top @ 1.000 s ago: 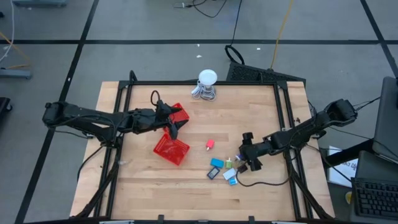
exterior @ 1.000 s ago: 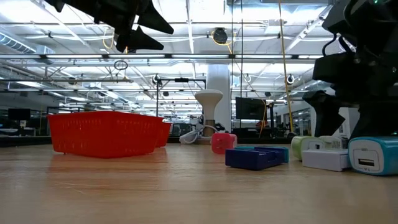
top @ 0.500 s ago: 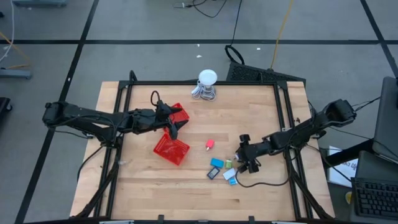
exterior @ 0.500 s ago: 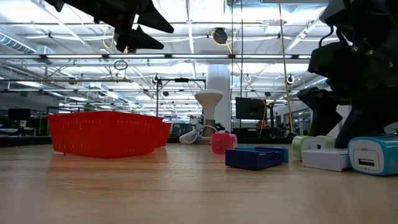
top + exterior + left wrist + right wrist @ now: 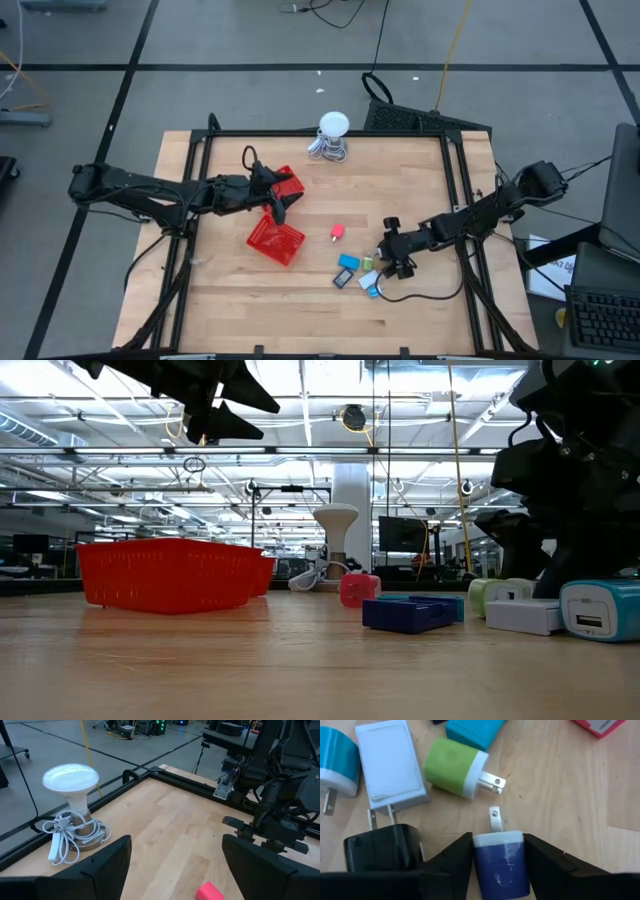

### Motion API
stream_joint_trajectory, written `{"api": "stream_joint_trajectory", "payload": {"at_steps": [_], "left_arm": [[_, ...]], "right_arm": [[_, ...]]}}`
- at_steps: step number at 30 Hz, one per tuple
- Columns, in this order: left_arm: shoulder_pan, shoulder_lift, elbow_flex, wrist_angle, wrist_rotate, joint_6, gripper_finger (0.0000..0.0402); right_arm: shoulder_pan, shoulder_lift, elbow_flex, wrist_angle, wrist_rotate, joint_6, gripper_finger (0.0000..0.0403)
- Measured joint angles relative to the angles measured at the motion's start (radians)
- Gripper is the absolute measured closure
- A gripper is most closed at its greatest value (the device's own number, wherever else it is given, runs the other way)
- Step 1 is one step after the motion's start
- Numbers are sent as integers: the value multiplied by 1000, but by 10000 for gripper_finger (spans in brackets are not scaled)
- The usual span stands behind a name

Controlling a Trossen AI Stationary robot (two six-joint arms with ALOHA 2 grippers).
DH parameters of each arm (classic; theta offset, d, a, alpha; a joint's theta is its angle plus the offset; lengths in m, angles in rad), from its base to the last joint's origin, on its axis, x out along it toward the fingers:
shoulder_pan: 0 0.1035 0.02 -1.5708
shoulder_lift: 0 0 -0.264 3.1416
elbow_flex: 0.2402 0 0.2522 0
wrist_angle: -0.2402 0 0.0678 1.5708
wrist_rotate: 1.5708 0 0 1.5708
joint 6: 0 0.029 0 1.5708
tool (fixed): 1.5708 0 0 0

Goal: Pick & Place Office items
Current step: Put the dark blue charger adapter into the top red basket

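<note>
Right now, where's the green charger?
In the right wrist view the green charger lies on the table just ahead of the right gripper, beside the white charger. In the high view it sits in the right-side cluster.

No readable text, labels, brands or numbers anywhere. Chargers in the right wrist view show plain faces, except the pink-red one, whose print is too small to read. Baskets, lamp gadget and worktop carry no markings. Background screens and signs in the low view are too small to read.
</note>
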Motion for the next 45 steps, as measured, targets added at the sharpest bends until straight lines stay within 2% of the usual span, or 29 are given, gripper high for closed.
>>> {"api": "stream_joint_trajectory", "payload": {"at_steps": [5, 11, 19, 23, 35, 45], "left_arm": [[0, 0, 0, 0, 0, 0, 89], [0, 0, 0, 0, 0, 1, 81], [0, 0, 0, 0, 0, 1, 91], [0, 0, 0, 0, 0, 1, 93], [0, 0, 0, 0, 0, 1, 82], [0, 0, 0, 0, 0, -14, 96]], "right_arm": [[0, 0, 0, 0, 0, 0, 270], [0, 0, 0, -1, 0, 0, 256], [-9, 0, 0, -1, 6, 0, 261], [-21, 0, -2, -3, 60, -1, 247], [-102, 0, -2, 9, 86, -4, 255], [-183, 0, -2, 148, 87, -3, 240]]}}
